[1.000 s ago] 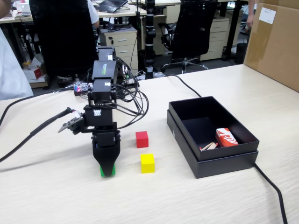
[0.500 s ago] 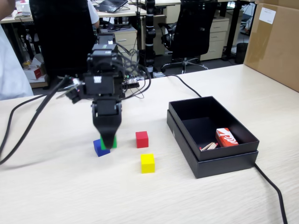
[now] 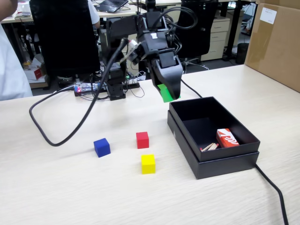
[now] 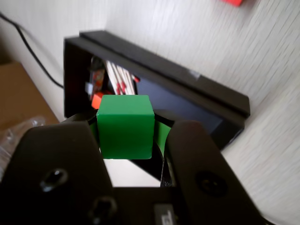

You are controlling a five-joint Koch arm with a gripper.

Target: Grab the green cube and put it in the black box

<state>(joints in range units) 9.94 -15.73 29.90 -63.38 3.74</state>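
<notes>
In the upper middle of the fixed view we see our arm raised and angled down, its gripper (image 3: 168, 93) clamped on the green cube (image 4: 124, 126) above the bench (image 3: 70, 197), beside the black box (image 3: 225, 161).

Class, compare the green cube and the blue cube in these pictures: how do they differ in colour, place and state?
The green cube is bright green; the blue cube is dark blue. The green cube is held in the air, clamped in the gripper near the black box, while the blue cube rests free on the table. Both look like plain cubes of similar size.
</notes>
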